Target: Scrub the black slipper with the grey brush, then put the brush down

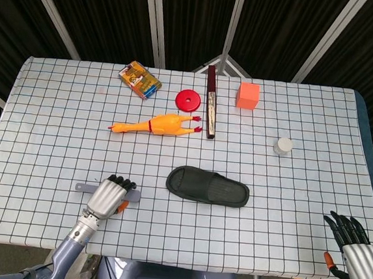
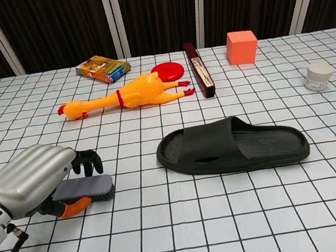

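The black slipper lies flat at the middle of the checked table, toe end to the left. To its left is the grey brush, lying level, bristles down, low at the cloth. My left hand grips it from above, with the fingers curled over its far edge and the orange thumb tip under it. A short gap separates the brush from the slipper. My right hand shows only in the head view, off the table's near right corner, fingers spread and holding nothing.
Behind the slipper lie a yellow rubber chicken, a red disc, a long dark bar, an orange cube and a colourful packet. A small white jar stands to the right.
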Robot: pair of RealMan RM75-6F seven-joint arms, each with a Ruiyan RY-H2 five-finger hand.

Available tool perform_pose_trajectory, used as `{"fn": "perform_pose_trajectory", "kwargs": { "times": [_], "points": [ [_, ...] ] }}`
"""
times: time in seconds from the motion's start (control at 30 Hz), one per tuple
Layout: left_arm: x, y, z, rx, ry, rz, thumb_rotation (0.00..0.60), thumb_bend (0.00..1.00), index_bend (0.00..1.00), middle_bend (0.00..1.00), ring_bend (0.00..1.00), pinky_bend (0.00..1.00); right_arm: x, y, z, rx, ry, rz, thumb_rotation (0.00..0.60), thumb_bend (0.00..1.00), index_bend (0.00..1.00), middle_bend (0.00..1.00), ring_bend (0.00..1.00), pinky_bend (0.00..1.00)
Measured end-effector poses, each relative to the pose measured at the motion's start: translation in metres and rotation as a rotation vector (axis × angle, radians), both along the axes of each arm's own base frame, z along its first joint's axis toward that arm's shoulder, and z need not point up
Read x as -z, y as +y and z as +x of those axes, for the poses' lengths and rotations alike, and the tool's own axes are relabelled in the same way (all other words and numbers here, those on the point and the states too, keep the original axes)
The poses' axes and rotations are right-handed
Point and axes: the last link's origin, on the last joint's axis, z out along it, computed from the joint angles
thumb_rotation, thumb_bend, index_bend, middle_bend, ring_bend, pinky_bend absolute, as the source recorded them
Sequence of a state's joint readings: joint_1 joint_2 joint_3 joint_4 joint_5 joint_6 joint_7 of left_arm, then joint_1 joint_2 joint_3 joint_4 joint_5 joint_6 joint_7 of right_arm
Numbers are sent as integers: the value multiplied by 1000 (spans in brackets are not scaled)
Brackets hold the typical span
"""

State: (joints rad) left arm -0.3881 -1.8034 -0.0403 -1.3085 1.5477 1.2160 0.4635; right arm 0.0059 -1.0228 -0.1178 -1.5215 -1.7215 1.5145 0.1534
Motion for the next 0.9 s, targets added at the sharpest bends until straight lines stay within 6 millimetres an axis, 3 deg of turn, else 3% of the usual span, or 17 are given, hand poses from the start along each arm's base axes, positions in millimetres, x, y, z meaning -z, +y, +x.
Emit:
{"fn": "perform_pose_trajectory", "kwargs": {
  "times": [0.37,0.7,0.9],
  "points": [
    [5,-2,-4,-4,27,-15,600,417,452,504,451,435,0,1,0,1,0,0,600,479,0,0,0,0],
    [4,-5,-2,13,19,6,600,563,584,618,558,549,-1,1,0,3,1,0,600,479,0,0,0,0],
    [4,-3,-4,0,7,24,600,594,613,642,577,573,-1,0,0,-2,-5,-8,600,479,0,0,0,1]
  ]
}}
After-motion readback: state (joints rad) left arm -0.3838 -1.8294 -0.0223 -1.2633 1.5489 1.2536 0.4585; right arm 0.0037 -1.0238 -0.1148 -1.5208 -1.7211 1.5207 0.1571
